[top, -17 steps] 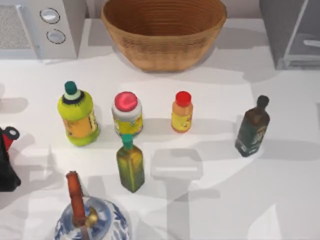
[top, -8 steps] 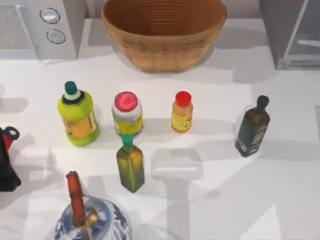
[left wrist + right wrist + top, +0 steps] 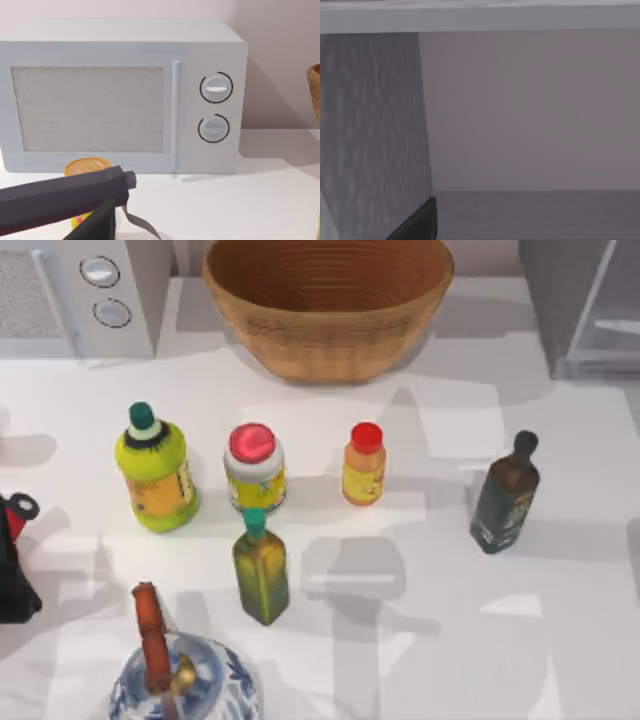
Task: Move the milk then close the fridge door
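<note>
Right gripper (image 3: pixel 417 222) state can't be told, facing the fridge (image 3: pixel 520 110) interior; basket (image 3: pixel 328 305) sits empty

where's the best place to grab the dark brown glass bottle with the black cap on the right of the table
Grip the dark brown glass bottle around its wide body, below the narrow neck and black cap. It stands upright with bare white table all round it, so a level approach from the table's right or front looks easiest. The small neck offers a poorer hold. This is a judgement from the top view.

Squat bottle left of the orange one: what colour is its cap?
Pinkish red cap on a yellow-labelled white bottle; the top view shows it best.
</note>
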Robot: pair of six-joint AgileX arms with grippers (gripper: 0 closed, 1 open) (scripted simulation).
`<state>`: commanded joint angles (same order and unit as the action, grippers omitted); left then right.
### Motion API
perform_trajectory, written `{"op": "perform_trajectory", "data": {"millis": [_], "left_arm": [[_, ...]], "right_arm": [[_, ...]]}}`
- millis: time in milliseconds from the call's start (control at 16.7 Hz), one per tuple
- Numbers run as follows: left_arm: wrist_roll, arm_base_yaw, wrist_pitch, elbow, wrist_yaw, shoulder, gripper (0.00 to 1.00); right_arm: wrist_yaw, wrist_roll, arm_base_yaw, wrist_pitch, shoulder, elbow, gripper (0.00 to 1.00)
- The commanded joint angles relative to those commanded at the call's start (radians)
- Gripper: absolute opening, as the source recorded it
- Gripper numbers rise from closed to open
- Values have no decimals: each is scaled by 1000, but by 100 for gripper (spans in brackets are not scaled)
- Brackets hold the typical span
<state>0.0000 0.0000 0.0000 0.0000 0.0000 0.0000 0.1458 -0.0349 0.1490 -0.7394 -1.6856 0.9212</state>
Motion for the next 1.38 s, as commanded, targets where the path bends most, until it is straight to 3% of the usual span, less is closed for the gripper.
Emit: {"op": "perform_trajectory", "data": {"millis": [840, 1080, 1380], "left_arm": [[0, 0, 0, 0, 0, 0, 100], [0, 0, 0, 0, 0, 0, 100], [0, 0, 0, 0, 0, 0, 100]], "right_arm": [[-120, 19, -114, 628, 1379, -772, 100], [-140, 28, -140, 715, 1615, -887, 100], [-146, 35, -149, 739, 1686, -921, 100]]}}
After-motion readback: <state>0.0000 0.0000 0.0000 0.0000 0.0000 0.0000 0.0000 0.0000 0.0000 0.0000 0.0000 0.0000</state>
